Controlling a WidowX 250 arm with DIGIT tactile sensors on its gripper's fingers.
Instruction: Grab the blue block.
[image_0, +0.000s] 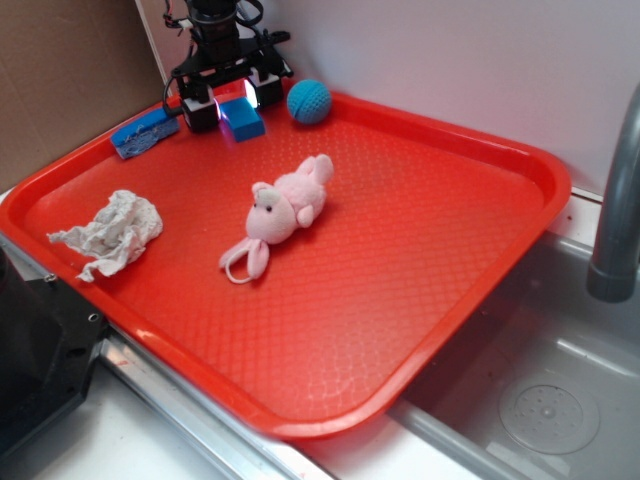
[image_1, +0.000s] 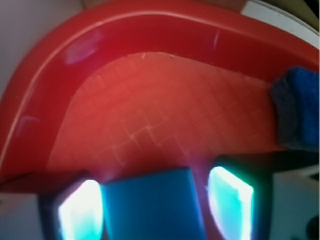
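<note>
— Nearest the exterior camera is the red tray's (image_0: 300, 425) near rim, with the sink basin (image_0: 550, 400) to its right. Where is the blue block?

— At the far left of the tray, between a darker blue sponge (image_0: 145, 132) on its left and a teal knitted ball (image_0: 309, 101) on its right. The blue block (image_0: 243, 118) sits flat on the tray floor.

— And the gripper?

— The gripper (image_0: 231, 106) is right over it. In the wrist view the fingers (image_1: 80, 210) stand on either side of the block (image_1: 150, 205), one lit pad to each flank — the block is squarely between them, not off to one side.

— Clenched on it?

— Not by my reading. A thin dark gap shows on each side, so I judge the fingers spread and straddling, not yet pressing. The block's long axis seems to run between the pads rather than across them, though the framing cuts it off.

— So the next move?

— Closing straight in, I'd judge; no sideways correction looks needed.

— Any writing?

— None readable anywhere. A pink plush toy (image_0: 285, 215) and a crumpled cloth (image_0: 110, 232) lie well apart.
</note>
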